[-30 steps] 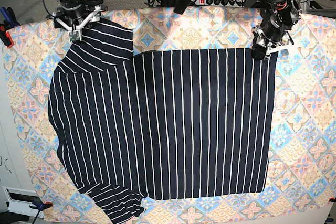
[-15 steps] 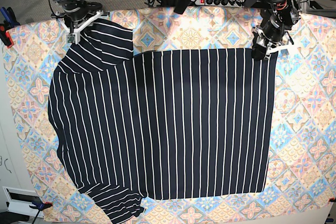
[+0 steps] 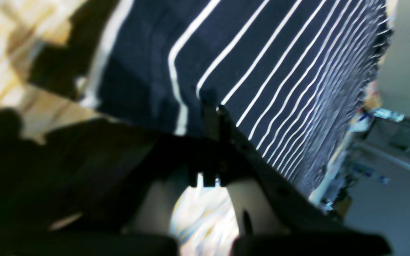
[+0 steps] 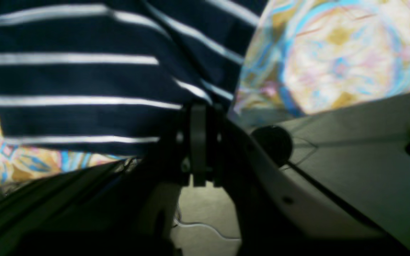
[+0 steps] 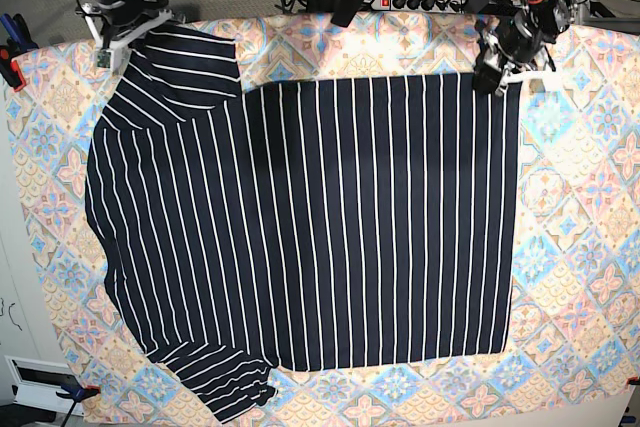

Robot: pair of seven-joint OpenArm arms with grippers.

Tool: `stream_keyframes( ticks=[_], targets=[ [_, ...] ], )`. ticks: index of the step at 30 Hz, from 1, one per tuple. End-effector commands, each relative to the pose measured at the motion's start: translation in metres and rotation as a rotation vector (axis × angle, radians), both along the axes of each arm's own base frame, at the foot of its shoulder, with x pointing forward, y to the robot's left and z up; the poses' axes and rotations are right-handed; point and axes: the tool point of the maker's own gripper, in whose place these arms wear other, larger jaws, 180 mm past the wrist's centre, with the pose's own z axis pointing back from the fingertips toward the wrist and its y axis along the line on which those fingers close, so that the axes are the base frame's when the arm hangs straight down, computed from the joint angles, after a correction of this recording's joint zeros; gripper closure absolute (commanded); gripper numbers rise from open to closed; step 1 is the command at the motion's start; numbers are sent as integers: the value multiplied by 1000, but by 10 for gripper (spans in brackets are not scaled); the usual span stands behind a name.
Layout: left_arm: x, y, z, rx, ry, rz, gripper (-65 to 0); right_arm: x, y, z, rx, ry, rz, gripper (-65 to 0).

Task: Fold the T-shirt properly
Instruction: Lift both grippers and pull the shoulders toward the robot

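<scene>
Holding: both pincers are pinching the T-shirt (image 5: 300, 217).
Right gripper (image 5: 108, 35): clenching the sleeve.
Left gripper (image 5: 492, 75): gripping the corner.
Next: lifting together, folding downward.

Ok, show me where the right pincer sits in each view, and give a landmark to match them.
Base: right pincer at top left, shut on the T-shirt sleeve.
Right wrist: right pincer at centre, clamping the striped sleeve edge.
Left wrist: not in it.
Shared landmark: the white-striped T-shirt on the floral cloth.

Black arms with bundled cables, black pincer (image 4: 198, 117) fingers on pale housings.
</scene>
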Motion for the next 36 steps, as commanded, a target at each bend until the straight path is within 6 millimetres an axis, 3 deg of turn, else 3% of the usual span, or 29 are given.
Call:
stream_keyframes(
  ticks=[1,9,16,21,27,36],
  targets=[
    [-13,8,-1,35,41,-13,0,-3,-2,5,-10,-7,7,0],
    [-48,16,6,77,90,-43,0,-36,-3,9,-22,57,36,0],
    [-64,15,12,93,107,-65,0,-64,-9,17,-51,64,70,0],
    [-71,14,11,91,121,-66,0,-68,-15,24,-76,37,97,0],
    [-61,14,20,105,87,-74,0,-49,-16,34,-90,-40,117,0],
    [4,5,75,172,-129,-132,0,26,-12,55,-98,-234,118,0]
  ],
)
